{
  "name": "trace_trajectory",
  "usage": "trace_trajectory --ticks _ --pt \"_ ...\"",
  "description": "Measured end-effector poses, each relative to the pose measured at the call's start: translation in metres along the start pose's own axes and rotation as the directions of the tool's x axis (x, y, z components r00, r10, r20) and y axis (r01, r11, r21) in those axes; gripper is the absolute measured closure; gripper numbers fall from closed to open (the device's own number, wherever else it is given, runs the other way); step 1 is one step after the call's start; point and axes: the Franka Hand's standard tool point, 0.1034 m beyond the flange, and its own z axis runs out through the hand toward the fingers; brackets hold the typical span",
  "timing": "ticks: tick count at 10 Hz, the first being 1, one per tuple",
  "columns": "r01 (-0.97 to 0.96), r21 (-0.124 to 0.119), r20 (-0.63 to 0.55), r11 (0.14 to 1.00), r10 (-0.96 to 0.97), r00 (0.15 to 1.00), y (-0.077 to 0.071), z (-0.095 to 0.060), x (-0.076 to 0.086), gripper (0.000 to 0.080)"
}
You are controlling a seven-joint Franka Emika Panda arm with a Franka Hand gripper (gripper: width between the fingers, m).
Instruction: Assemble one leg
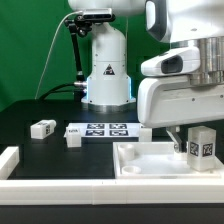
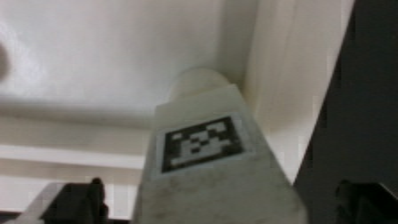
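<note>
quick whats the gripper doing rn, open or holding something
gripper: open, fingers spread on either side of the leg with gaps showing, not clamped on it

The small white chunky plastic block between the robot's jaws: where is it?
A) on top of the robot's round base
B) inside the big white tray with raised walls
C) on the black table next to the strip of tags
B: the small white chunky plastic leg stands upright within the walls of the large white tray, and the gripper has its jaws apart on either side.
</note>
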Motion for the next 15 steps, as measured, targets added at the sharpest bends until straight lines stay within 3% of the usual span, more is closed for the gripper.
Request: trace_trajectory --ticks 2,4,5,6,8,11,15 --pt "0.071 0.0 0.003 0.997 -0.071 0.997 0.001 0.001 -0.001 0.015" --pt "0.07 0.0 0.003 0.998 -0.07 0.998 0.001 0.002 -0.001 0.0411" --pt "0.05 0.001 0.003 0.999 -0.05 0.999 0.001 0.001 -0.001 0.0411" --pt "0.033 0.0 0.003 0.999 -0.033 0.999 0.001 0.001 -0.001 0.0509" --pt "0.01 0.001 0.003 1.0 -0.01 1.0 0.001 0.001 -0.001 0.0509" --pt "-0.355 0.001 -0.019 0.935 0.355 0.935 0.004 0.001 -0.003 0.0509" --pt "-0.76 0.041 -0.023 0.649 0.761 0.648 0.011 0.002 -0.006 0.0509"
